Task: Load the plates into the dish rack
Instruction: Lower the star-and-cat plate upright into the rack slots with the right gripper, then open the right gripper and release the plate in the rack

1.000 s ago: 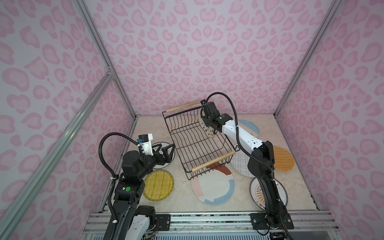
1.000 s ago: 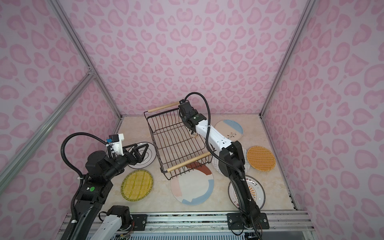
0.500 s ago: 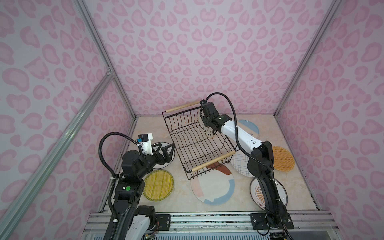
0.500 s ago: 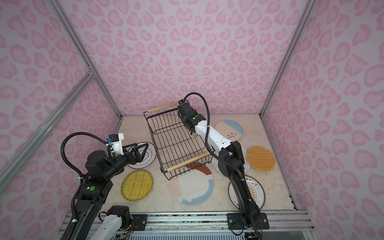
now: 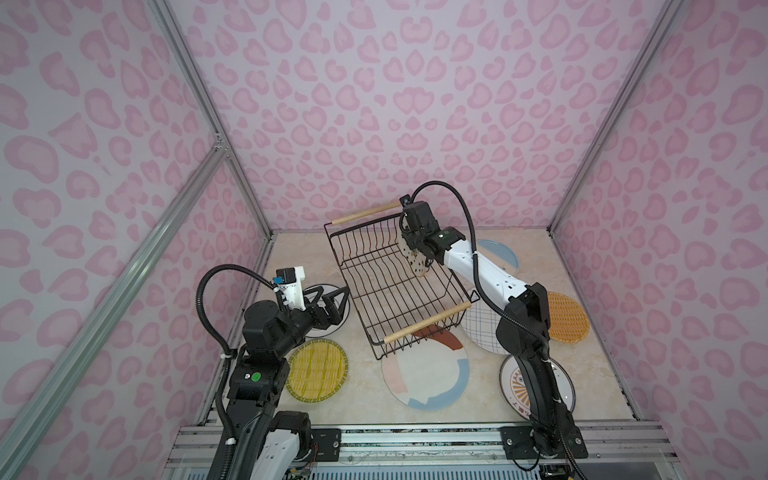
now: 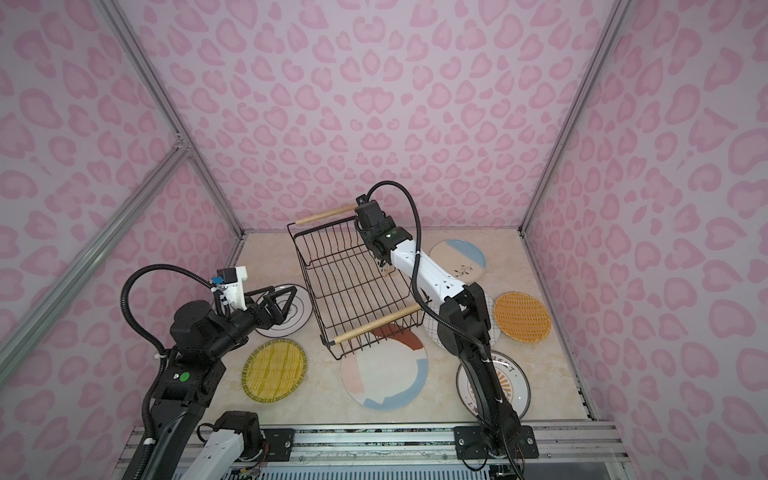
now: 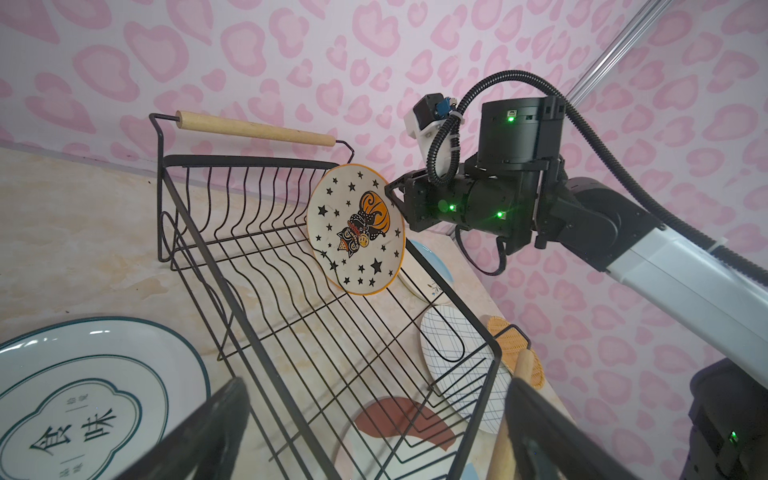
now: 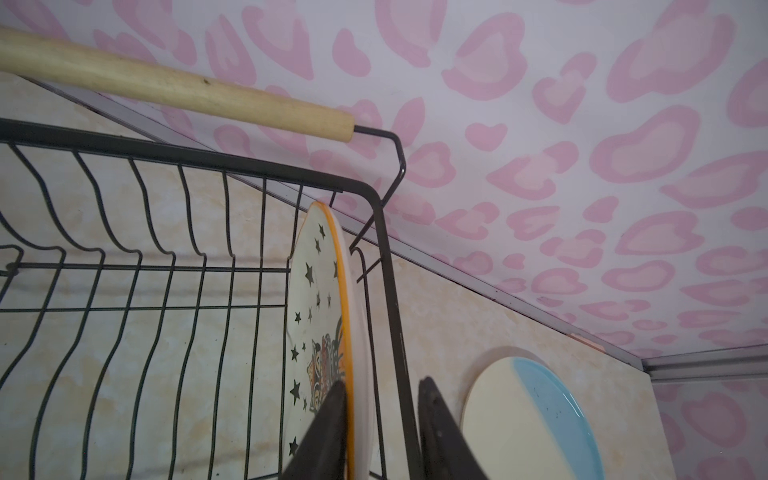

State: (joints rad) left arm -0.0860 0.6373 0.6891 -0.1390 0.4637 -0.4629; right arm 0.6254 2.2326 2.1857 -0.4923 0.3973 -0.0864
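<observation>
The dish rack (image 5: 428,322) (image 6: 376,324) (image 7: 199,232) (image 8: 382,249) stands slanted mid-table. A starred plate (image 5: 411,259) (image 7: 355,228) (image 8: 320,311) stands on edge inside its far right corner, leaning on the side wall. My right gripper (image 5: 409,249) (image 8: 380,380) is open astride the plate's top edge and the rack's rim. One finger lies against the plate's face; the other is outside the rim, apart from it. My left gripper (image 5: 334,299) (image 6: 282,297) (image 7: 376,386) hovers wide open and empty above the black-rimmed plate (image 5: 322,330) (image 7: 83,395), left of the rack.
Flat on the table lie a yellow woven plate (image 5: 318,370), a colour-blocked plate (image 5: 426,374) partly under the rack's near end, a blue-gridded plate (image 5: 482,332), an orange woven plate (image 5: 567,322), a sunburst plate (image 5: 515,386) and a cream-and-blue plate (image 5: 498,253). Pink walls close three sides.
My right gripper's jaws have parted around the starred plate, which now stands in the rack. The left arm has not moved.
</observation>
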